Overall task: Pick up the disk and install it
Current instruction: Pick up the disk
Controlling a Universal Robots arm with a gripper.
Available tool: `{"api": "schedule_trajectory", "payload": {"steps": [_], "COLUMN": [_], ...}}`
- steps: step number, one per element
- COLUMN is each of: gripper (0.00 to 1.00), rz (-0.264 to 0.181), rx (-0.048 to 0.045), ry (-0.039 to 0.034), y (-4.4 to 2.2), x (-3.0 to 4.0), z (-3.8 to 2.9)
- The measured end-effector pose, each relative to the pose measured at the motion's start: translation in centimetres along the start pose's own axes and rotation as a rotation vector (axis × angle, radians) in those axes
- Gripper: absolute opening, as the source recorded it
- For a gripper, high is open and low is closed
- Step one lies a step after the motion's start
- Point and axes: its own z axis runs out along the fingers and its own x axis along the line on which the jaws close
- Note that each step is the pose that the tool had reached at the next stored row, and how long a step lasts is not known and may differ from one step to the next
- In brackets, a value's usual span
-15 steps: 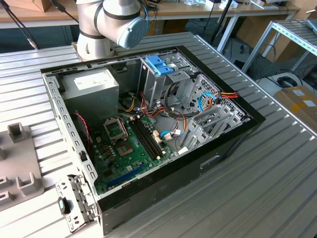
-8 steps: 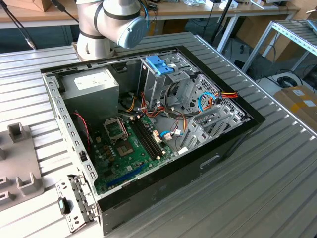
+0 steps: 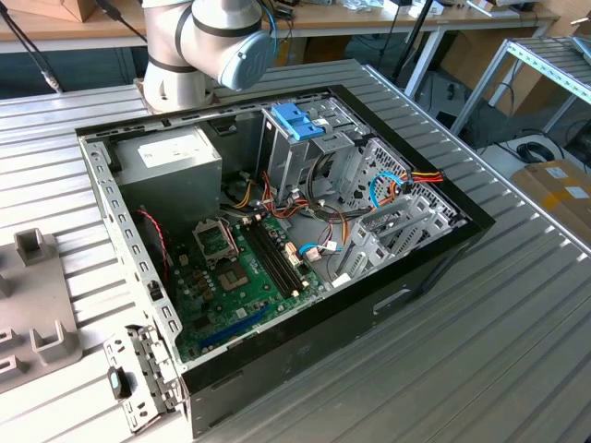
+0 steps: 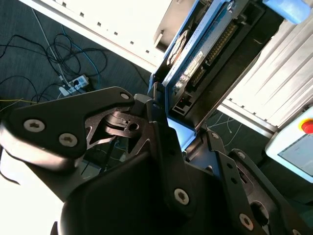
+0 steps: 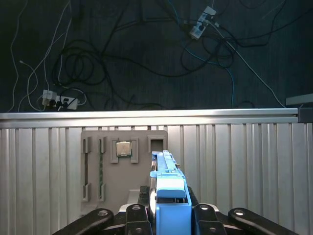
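Ribbed metal tabletop (image 5: 234, 161) beyond; the gripper (image 5: 169, 215) pinches the disk (image 5: 168, 193) by its blue frame: likely stiff, heavy, fragile.

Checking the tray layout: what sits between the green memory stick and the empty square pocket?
A square processor chip in its own pocket of the grey tray, in the first wrist view. The gripper holds the disk.
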Motion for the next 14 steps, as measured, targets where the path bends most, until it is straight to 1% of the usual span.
{"api": "schedule_trajectory", "payload": {"steps": [14], "gripper": [0.37], "rz": [0.0], "rx": [0.0], "ry": [0.0], "y": [0.03], "x": [-0.02], "z": [-0.76]}}
